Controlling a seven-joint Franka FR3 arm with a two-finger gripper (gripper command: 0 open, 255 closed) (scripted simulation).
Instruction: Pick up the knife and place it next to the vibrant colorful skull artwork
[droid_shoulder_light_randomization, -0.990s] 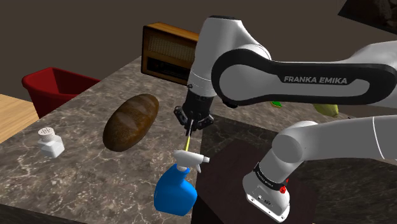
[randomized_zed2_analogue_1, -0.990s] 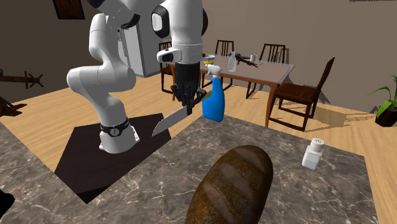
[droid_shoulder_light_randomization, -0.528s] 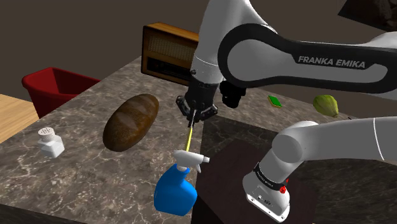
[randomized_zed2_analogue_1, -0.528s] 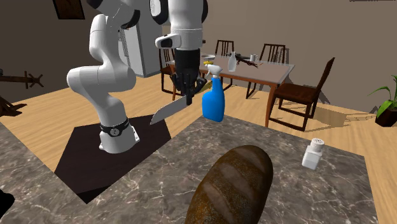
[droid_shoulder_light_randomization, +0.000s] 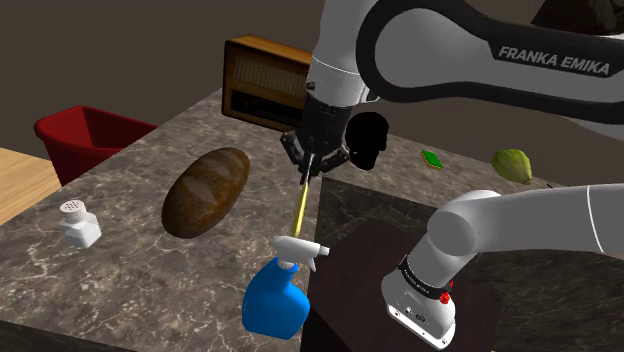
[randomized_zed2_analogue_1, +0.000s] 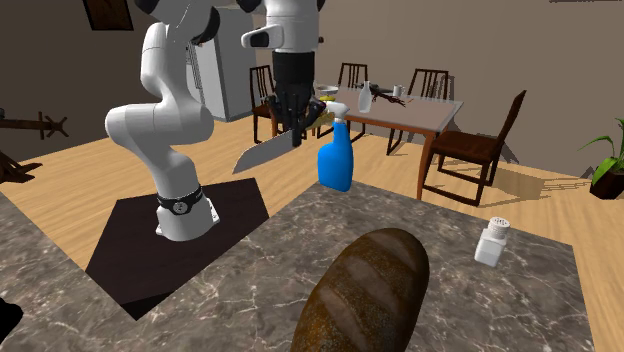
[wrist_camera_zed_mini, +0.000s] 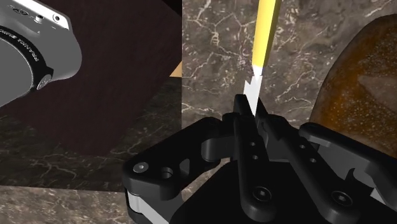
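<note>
Gripper (droid_shoulder_light_randomization: 313, 165) fingers narrow, clamped on knife (droid_shoulder_light_randomization: 303, 205). Knife is in air above marble counter (droid_shoulder_light_randomization: 130, 250), tip slanting down. In shoulder view it sits btw bread loaf (droid_shoulder_light_randomization: 206, 190) and blue spray bottle (droid_shoulder_light_randomization: 275, 300).

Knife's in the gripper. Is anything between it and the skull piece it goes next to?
Nothing visible. The gripper holds the knife in the air, and the dark skull sits just to the shoulder view's right of it. The bread loaf and spray bottle lie on other sides.

arm (droid_shoulder_light_randomization: 530, 215): glossy white, dark joints | lettering (droid_shoulder_light_randomization: 553, 58): white FRANKA EMIKA | gripper (droid_shoulder_light_randomization: 315, 168): all black
</note>
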